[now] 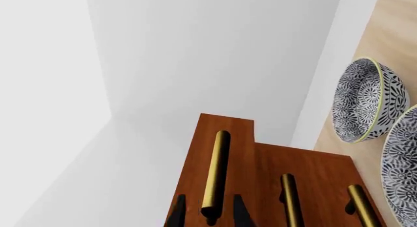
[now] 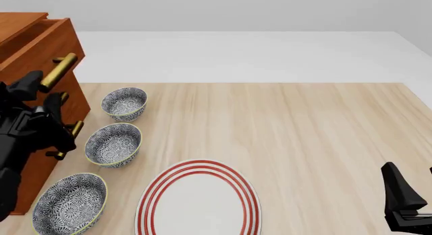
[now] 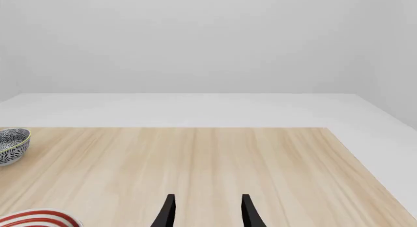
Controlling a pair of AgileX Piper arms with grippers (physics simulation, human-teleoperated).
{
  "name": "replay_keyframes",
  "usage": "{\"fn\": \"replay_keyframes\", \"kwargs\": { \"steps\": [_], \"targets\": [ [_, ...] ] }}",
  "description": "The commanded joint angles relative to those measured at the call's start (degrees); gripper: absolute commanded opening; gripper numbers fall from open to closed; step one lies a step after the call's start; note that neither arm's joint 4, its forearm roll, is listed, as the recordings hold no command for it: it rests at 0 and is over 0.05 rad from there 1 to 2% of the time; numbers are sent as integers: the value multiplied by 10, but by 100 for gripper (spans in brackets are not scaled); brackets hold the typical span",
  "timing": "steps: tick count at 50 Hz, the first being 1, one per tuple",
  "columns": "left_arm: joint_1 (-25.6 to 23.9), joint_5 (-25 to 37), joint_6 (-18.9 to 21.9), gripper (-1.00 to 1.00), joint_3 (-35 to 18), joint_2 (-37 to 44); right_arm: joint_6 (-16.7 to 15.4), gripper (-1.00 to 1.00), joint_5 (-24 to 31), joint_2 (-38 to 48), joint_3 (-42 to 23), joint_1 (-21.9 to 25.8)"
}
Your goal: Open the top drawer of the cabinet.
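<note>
The cabinet (image 2: 40, 68) stands at the far left of the table (image 2: 304, 134), and its top drawer (image 2: 30, 35) already juts out a little past the two lower drawer fronts, so the pull looks finished rather than under way. The left gripper (image 1: 208, 215) straddles the near end of the top drawer's brass handle (image 1: 215, 168), one dark finger on each side of the bar; the jaws appear open around it, though the wrist view shows only the fingertips and contact cannot be confirmed. The gripper sits at the very tip of the bar rather than its middle, so the likeliest trouble is the fingers catching on the rounded end as the arm draws back. Three patterned bowls (image 2: 113, 144) lie in a row just right of the cabinet, near enough for a retreating left arm to clip them. The right gripper (image 3: 205, 212) hovers over bare wood at the near right, jaws parted and holding nothing.
</note>
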Motion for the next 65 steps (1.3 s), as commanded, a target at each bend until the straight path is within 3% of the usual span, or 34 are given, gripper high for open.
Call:
{"fn": "replay_keyframes", "kwargs": {
  "steps": [1, 13, 30, 41, 50, 52, 54, 57, 65],
  "targets": [
    [-2, -4, 5, 100, -3, -23, 0, 100, 0, 0, 0, 0],
    [0, 23, 4, 100, 10, -65, 0, 100, 0, 0, 0, 0],
    [-9, 83, -1, 100, 67, -166, 0, 100, 0, 0, 0, 0],
    [-25, 167, -12, 100, 73, -258, 0, 100, 0, 0, 0, 0],
    [-30, 232, -39, 100, 40, -320, 0, 100, 0, 0, 0, 0],
    [-32, 213, -40, 100, 31, -325, 0, 100, 0, 0, 0, 0],
    [-29, 249, -88, 100, -25, -354, 0, 100, 0, 0, 0, 0],
    [-43, 291, -119, 100, -62, -381, 0, 100, 0, 0, 0, 0],
    [-55, 299, -124, 100, -64, -376, 0, 100, 0, 0, 0, 0]
  ]
}}
